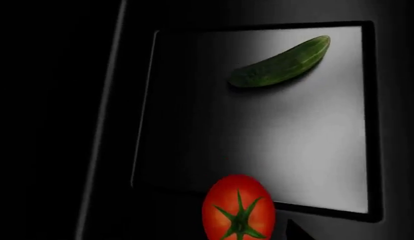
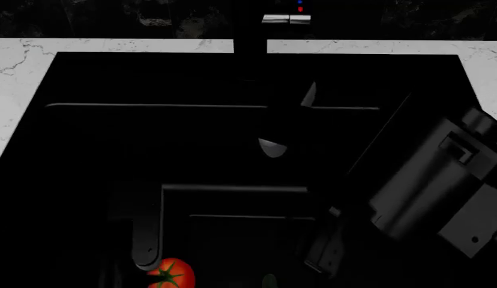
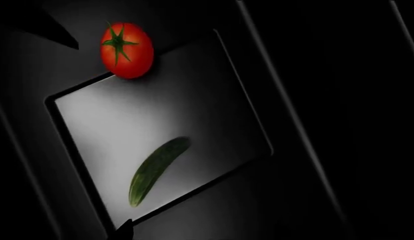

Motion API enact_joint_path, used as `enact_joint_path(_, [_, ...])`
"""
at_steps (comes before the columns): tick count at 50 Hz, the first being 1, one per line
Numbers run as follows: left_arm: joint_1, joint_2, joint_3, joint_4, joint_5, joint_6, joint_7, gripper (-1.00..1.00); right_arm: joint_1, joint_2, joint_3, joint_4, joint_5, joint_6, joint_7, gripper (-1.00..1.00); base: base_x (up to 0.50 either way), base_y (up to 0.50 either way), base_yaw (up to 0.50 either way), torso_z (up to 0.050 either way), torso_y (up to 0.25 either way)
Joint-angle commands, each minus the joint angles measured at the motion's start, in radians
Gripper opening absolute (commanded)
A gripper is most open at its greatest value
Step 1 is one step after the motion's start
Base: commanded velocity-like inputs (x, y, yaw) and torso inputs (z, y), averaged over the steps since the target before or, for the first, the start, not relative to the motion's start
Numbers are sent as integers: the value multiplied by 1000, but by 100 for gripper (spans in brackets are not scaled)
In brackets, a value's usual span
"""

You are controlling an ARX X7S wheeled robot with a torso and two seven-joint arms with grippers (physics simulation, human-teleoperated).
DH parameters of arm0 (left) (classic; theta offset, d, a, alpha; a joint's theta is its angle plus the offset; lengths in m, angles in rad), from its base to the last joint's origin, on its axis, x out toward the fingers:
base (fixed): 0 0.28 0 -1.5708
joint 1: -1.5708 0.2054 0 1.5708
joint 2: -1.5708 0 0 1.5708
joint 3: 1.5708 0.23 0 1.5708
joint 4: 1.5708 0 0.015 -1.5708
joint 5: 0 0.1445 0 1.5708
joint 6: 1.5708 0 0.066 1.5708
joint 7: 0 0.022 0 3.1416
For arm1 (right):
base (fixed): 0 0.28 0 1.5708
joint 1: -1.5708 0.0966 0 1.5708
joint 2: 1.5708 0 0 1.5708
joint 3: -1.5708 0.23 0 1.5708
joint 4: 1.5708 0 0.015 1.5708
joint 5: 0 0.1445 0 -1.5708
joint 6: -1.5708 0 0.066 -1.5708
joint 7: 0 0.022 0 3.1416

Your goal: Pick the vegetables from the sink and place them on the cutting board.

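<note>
Eyeing tomato [image 1: 238, 209] just below left jaws: round, glossy, prob slippery/soft, so grip mid-body; cucumber [image 1: 282, 62] farther; jaw states can't tell.

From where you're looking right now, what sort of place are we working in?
Most likely a kitchen counter with a built-in sink: a deep black basin set into white marble, a black faucet at its far edge, and a tomato and cucumber lying inside the basin.
</note>
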Motion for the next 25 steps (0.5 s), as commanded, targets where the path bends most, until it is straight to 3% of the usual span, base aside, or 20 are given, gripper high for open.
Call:
enact_joint_path(1, [16,69,9,-127,1,96,-23,100,-16,-8,-21,26,-9,-26,-5,100,0,0,0,0,0])
enact_joint_path(25, [87,97,35,-211,-12,132,-31,100,-32,-19,-36,53,-12,-57,-8,100,0,0,0,0,0])
